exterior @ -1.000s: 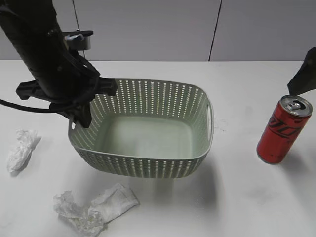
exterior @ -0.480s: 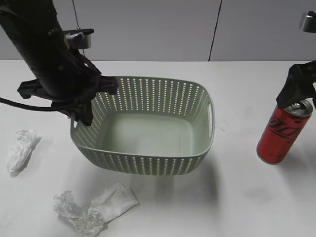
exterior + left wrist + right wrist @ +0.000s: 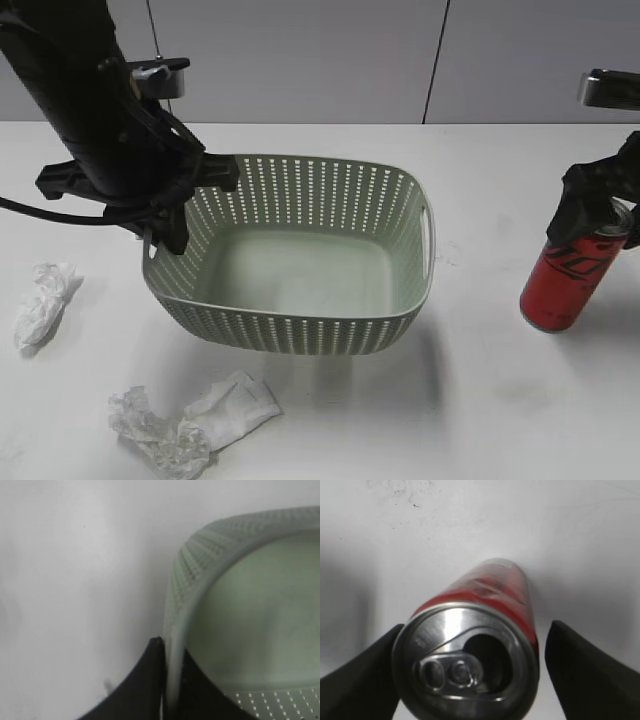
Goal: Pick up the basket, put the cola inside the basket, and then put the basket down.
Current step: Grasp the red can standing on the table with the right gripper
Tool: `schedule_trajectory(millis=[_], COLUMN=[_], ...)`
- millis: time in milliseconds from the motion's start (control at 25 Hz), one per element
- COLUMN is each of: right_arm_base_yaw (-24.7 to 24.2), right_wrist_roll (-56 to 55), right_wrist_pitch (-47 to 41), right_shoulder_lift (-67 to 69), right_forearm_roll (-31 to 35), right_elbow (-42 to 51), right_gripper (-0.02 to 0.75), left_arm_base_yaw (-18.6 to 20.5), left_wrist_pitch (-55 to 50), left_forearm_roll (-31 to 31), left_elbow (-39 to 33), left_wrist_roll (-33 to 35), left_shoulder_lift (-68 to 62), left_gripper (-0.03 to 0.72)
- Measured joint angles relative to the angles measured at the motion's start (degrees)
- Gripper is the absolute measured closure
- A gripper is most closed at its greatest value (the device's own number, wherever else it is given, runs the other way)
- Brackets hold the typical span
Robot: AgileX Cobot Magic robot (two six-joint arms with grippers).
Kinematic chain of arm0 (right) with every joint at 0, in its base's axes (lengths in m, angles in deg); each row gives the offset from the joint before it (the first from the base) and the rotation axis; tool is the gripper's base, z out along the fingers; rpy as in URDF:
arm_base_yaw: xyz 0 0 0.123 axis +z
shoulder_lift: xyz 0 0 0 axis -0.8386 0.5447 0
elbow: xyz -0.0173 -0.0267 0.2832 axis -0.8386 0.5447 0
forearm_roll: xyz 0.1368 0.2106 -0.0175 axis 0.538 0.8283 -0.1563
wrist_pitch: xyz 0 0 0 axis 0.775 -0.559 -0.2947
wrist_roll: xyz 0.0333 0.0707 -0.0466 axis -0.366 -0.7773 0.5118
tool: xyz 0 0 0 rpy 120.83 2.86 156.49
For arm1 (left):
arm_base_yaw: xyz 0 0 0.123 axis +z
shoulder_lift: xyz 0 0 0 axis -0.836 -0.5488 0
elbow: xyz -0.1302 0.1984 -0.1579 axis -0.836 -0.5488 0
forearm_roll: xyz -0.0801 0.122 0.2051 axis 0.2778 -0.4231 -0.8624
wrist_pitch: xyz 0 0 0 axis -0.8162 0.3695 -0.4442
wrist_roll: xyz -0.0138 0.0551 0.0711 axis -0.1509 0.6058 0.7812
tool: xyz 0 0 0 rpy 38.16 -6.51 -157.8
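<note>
Lab-like room — bare white table (image 3: 500,400), grey wall panels (image 3: 300,60).

The right pincer (image 3: 597,215) covers the top of the cola (image 3: 562,285). The left pincer (image 3: 165,232) hides part of the basket (image 3: 300,330) rim, and its wrist view is blurred. Both arms run off frame.

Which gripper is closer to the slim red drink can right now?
Right. The right gripper straddles the slim red drink can, jaws open; the left gripper grips the sage-green plastic basket.
</note>
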Motion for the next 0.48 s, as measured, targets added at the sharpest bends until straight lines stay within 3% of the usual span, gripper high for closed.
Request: schedule_trajectory(millis=[360,480], right_arm_base_yaw=[0.0,0.0], right_wrist_roll=[-0.2,-0.7], right_wrist_pitch=[-0.8,-1.9], right_shoulder_lift=[0.1,0.1], right_forearm_roll=[0.0,0.0], right_elbow=[-0.1,-0.2], right_gripper=[0.237,0.237], left_arm_base_yaw=[0.0,0.0], left_wrist_pitch=[0.0,0.0], left_forearm_roll=[0.0,0.0], left_elbow=[0.0,0.0], left_wrist_roll=[0.0,0.0], left_shoulder_lift=[0.0,0.0], left_gripper=[0.692,0.692])
